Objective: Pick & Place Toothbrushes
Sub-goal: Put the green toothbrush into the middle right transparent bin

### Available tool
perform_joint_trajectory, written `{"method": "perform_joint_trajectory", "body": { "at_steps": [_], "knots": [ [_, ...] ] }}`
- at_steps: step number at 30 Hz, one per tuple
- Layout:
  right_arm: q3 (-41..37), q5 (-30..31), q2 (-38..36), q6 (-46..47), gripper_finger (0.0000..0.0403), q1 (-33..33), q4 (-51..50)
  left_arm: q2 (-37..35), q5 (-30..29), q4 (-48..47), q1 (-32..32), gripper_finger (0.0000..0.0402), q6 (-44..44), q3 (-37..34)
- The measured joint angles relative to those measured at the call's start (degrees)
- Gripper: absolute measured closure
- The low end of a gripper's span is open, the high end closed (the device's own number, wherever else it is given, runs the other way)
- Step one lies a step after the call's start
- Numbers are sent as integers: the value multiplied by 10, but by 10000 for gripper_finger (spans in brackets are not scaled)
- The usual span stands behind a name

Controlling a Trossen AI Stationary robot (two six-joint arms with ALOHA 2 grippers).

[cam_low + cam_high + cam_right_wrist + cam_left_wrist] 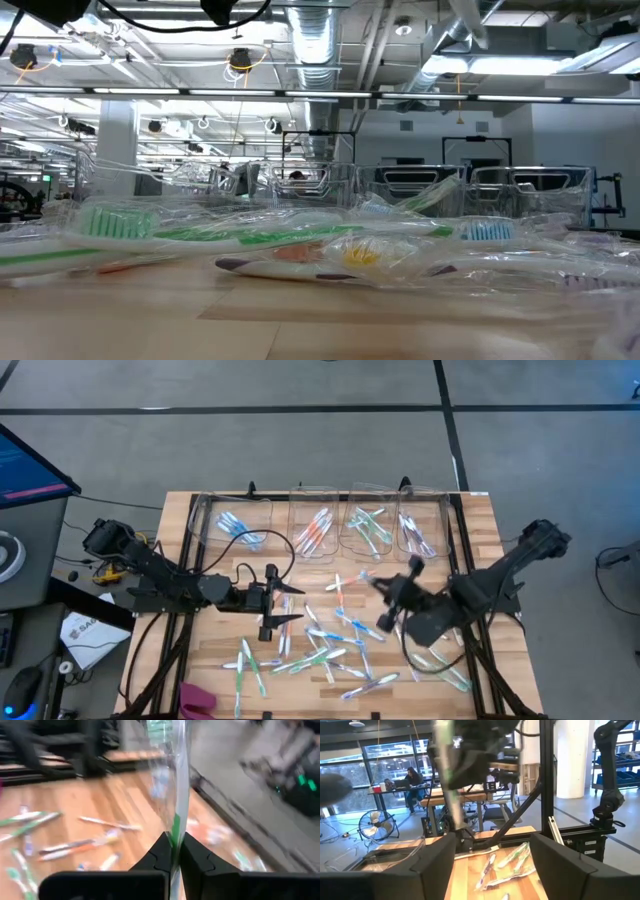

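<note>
My right gripper (173,851) has its fingers clamped on a green toothbrush (176,827), raised above the worktop (300,685). My left gripper (283,605) hangs spread wide, empty. Risk: the slim wrapped handle may pivot or slip during transfer, missing its bin (368,520).

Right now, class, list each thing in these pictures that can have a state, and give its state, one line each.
Left gripper: open, empty, above the table.
Right gripper: shut on a green toothbrush, lifted off the table.
Loose toothbrushes: lying scattered on the table.
Clear bins: upright in a row, each holding a few toothbrushes.
</note>
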Motion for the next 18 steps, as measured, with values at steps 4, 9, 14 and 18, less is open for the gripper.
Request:
{"method": "perform_joint_trajectory", "body": {
  "at_steps": [4, 9, 14, 18],
  "knots": [
    [0, -45, -31, 104, 394, -49, -106, 0, 0, -1, 0, 149, 0, 0],
    [0, -139, -53, 67, 394, -166, -103, 0, 0, -1, 0, 157, 0, 0],
    [0, -284, -53, -13, 394, -326, -59, 0, 0, -1, 0, 165, 0, 0],
    [0, -394, -26, -43, 394, -453, -39, 0, 0, -1, 0, 167, 0, 0]
  ]
}}
